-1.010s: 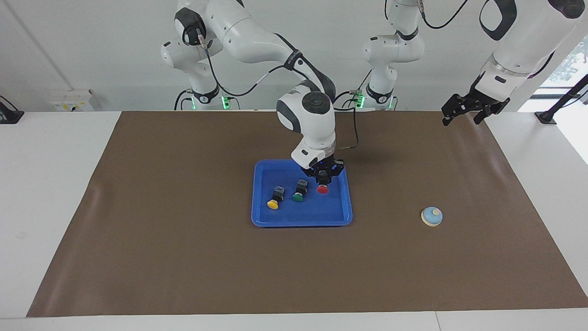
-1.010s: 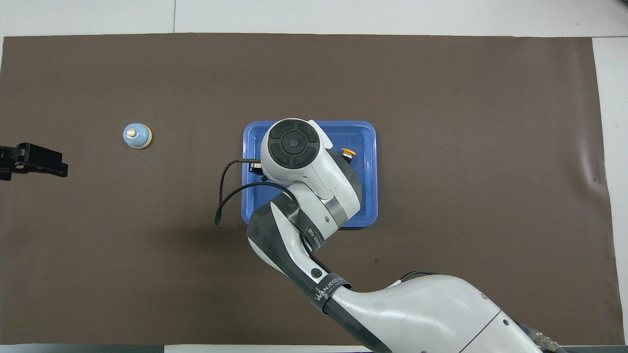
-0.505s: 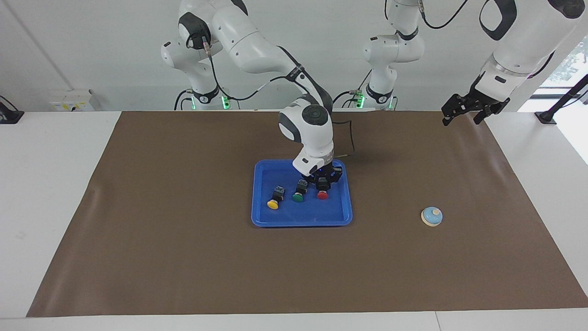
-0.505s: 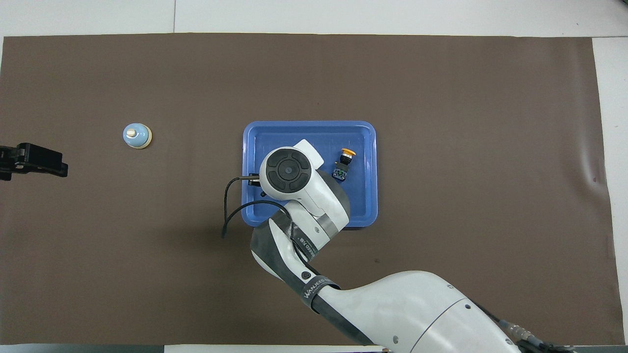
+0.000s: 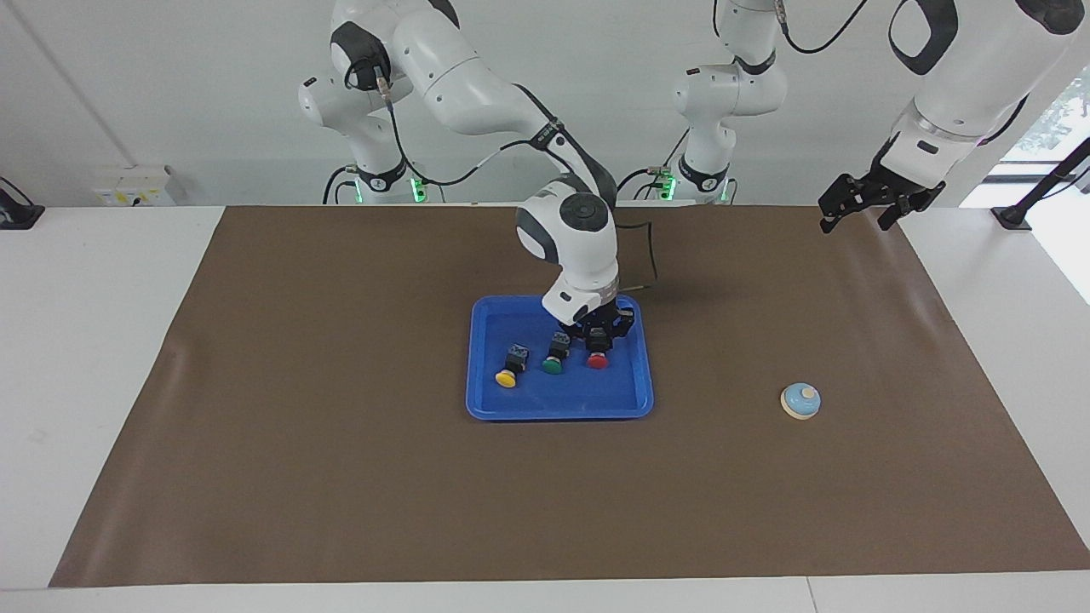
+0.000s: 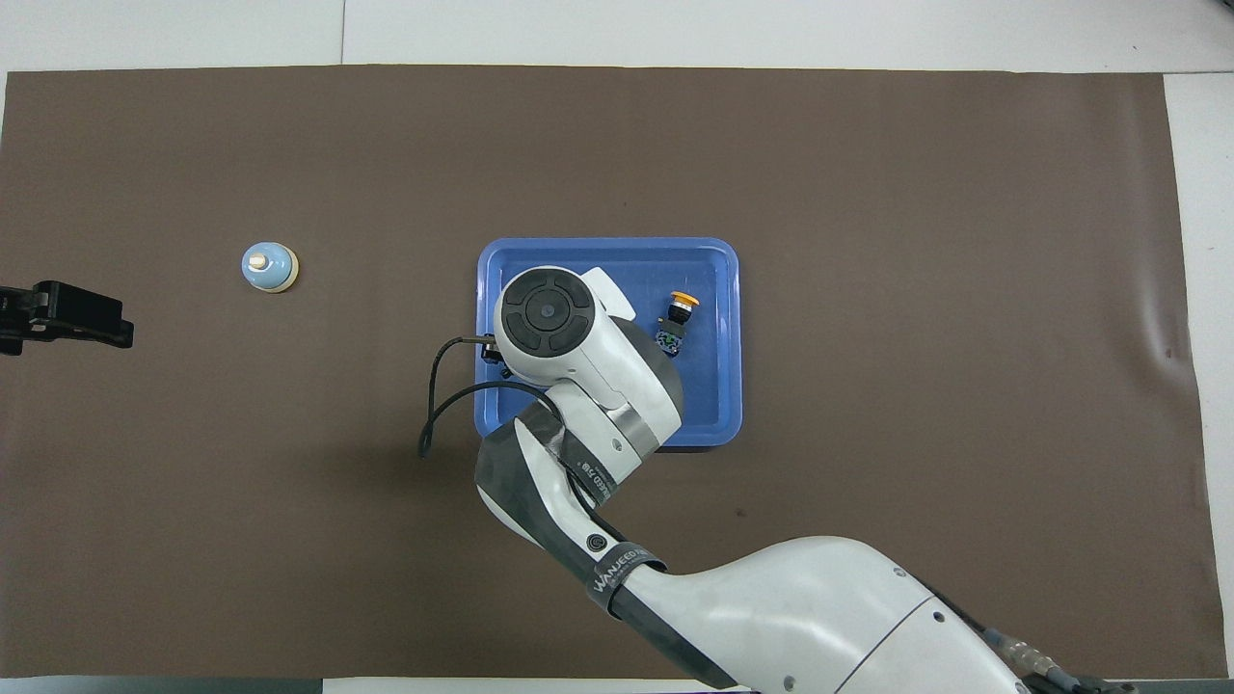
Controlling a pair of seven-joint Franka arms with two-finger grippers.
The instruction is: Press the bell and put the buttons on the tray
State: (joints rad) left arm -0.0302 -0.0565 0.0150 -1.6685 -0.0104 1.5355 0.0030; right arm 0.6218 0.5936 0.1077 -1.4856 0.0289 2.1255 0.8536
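Observation:
The blue tray (image 5: 558, 407) lies mid-table and also shows in the overhead view (image 6: 718, 265). On it lie the yellow button (image 5: 508, 372), the green button (image 5: 554, 358) and the red button (image 5: 597, 360) in a row. My right gripper (image 5: 599, 340) is down in the tray, opening around the red button's black body, with the cap resting on the tray. In the overhead view the right arm hides the green and red buttons; only the yellow button (image 6: 678, 313) shows. The light-blue bell (image 5: 800, 400) stands on the mat toward the left arm's end and shows in the overhead view (image 6: 269, 266). My left gripper (image 5: 856, 209) waits raised, open.
A brown mat (image 5: 341, 443) covers the table. The right arm's cable (image 6: 434, 405) hangs beside the tray. The left gripper (image 6: 67, 316) shows at the mat's edge in the overhead view, nearer to the robots than the bell.
The right gripper has come down with the red button, which now rests on the tray beside the green one. The left arm has not moved.

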